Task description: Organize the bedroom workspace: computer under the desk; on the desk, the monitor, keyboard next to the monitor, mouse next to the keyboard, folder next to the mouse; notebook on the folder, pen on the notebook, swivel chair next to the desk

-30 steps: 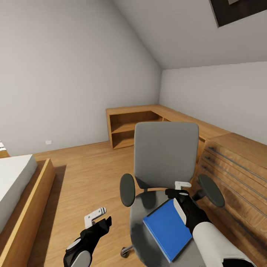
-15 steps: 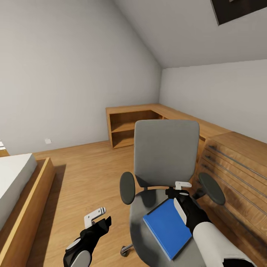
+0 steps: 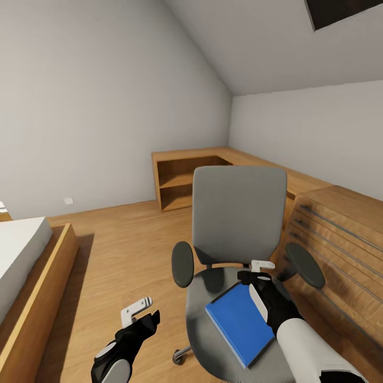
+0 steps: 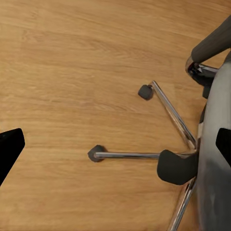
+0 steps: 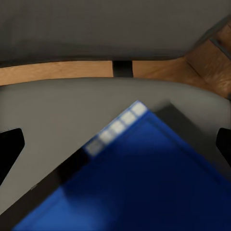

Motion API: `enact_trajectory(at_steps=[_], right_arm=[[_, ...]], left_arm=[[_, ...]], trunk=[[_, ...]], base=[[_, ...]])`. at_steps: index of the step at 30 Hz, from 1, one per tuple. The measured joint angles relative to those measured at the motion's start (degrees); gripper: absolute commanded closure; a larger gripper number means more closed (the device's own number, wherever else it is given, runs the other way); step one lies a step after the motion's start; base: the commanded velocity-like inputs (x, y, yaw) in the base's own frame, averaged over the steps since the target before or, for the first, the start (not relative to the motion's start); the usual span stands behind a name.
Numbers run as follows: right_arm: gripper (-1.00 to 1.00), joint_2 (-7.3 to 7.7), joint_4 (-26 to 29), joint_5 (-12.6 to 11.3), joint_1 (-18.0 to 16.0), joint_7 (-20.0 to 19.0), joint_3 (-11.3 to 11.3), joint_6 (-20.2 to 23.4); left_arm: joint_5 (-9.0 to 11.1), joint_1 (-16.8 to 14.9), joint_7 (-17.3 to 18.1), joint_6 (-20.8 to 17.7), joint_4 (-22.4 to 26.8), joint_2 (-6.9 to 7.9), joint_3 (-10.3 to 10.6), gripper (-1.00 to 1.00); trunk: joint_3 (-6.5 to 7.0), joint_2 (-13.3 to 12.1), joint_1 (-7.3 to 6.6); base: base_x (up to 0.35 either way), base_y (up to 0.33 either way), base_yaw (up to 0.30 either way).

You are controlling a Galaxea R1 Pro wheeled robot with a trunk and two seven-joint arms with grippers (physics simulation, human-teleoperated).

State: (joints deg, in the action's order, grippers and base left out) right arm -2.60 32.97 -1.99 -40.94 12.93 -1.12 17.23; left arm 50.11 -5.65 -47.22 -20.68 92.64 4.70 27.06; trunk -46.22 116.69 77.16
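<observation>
Lower centre of the head view, the right pincer [image 3: 259,280], fingers apart, hovers over the thin, stiff, probably light folder [image 3: 239,323] on the swivel chair [image 3: 236,223], best pinched at its edge.

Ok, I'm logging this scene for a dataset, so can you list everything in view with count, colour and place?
chair: one, grey with black armrests, centre, chrome base on the floor
folder: one, bright blue, lying on the chair seat
drawer chest: one, light wood, right of the chair
shelf unit: one, light wood, in the far corner
bed: one, white top in a wooden frame, far left
floor: wood
left end effector: black with white fingers, open, above the floor left of the chair
right end effector: black with white fingers, open, over the folder's far corner
</observation>
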Motion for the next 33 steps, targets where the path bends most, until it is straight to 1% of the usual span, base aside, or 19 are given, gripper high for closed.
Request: enact_trajectory(at_steps=[8,20,25,33], right_arm=[[-1.0,0.0,0.0,0.0,0.0,0.0,0.0,0.0],[-1.0,0.0,0.0,0.0,0.0,0.0,0.0,0.0],[-1.0,0.0,0.4,0.6,0.0,0.1,0.1,0.1],[-1.0,-0.01,0.4,0.6,0.0,0.1,0.1,0.1]], left_arm=[[0.0,0.0,0.0,0.0,0.0,-0.01,0.0,-1.0],[0.0,0.0,0.0,0.0,0.0,-0.01,0.0,-1.0],[0.0,0.0,0.0,0.0,0.0,-0.01,0.1,-1.0],[0.0,0.0,0.0,0.0,0.0,0.02,0.1,-1.0]], trunk=[[-1.44,3.2,1.76],[-1.44,3.2,1.76],[-2.32,5.2,2.85],[-2.33,5.2,2.85]], base=[[0.0,0.0,0.0],[0.0,0.0,0.0],[0.0,0.0,0.0],[0.0,0.0,0.0]])
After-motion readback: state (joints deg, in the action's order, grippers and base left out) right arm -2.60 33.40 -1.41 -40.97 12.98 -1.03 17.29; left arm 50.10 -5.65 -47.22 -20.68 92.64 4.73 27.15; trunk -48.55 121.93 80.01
